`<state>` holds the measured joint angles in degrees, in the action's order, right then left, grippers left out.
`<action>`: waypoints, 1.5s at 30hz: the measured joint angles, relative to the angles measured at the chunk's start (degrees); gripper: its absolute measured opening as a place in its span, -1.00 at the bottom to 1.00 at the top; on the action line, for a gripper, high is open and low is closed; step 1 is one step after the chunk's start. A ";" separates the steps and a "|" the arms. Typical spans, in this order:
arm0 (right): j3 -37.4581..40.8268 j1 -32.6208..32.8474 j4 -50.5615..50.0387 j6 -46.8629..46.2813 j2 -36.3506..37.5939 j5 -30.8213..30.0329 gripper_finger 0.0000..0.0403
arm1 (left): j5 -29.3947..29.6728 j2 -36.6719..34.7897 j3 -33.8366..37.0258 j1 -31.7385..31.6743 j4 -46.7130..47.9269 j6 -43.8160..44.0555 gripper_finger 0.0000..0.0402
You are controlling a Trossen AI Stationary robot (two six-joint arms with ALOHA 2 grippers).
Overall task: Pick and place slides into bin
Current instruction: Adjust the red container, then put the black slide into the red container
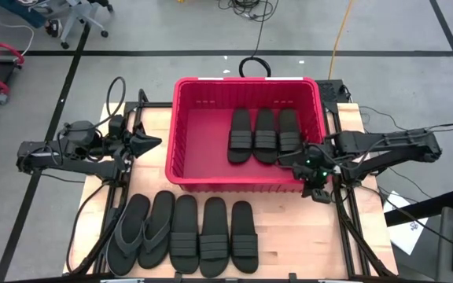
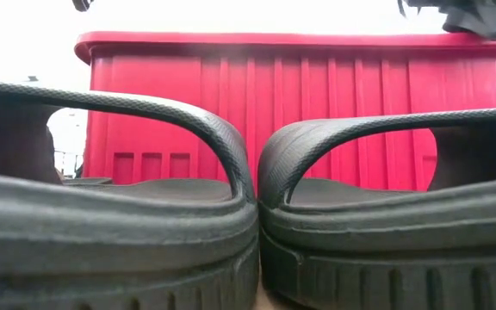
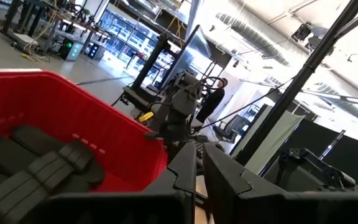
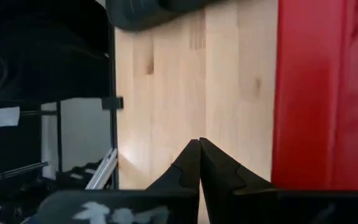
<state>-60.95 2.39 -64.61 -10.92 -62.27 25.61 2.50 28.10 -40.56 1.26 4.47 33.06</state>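
now 3 slides point(image 1: 264, 135) in bin point(image 1: 181, 118), just beside r end effector point(image 1: 318, 191)

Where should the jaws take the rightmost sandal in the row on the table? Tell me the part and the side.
Grip the rightmost sandal at its ribbed strap, coming straight down from above. It lies flat, sole down, and the strap arches clear of the footbed, so one jaw can likely slip under it. The right gripper, shut beside the bin's near corner, is closest.

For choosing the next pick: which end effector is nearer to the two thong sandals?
Left. The left end effector is beyond the thong sandals, left of the bin; the right end effector is across the table.
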 joint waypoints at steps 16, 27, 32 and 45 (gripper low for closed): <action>-5.09 0.40 38.84 -4.31 10.97 -23.80 -1.00 | -10.17 0.02 0.00 0.00 -1.22 5.00 -0.87; -5.11 -0.94 42.63 -5.27 17.65 -34.93 -1.00 | -20.93 3.47 0.00 0.00 -1.16 11.16 -0.87; -5.11 -0.94 43.12 -5.36 17.92 -36.31 -1.00 | -22.54 9.48 -0.01 0.03 -2.15 8.43 -0.87; -5.16 -0.91 31.37 -4.33 18.80 -31.11 -1.00 | -18.05 35.16 -16.03 6.15 -13.21 3.58 -0.99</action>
<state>-66.11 1.48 -33.24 -15.25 -43.47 -5.50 -15.55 63.26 -56.58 7.41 -8.74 36.64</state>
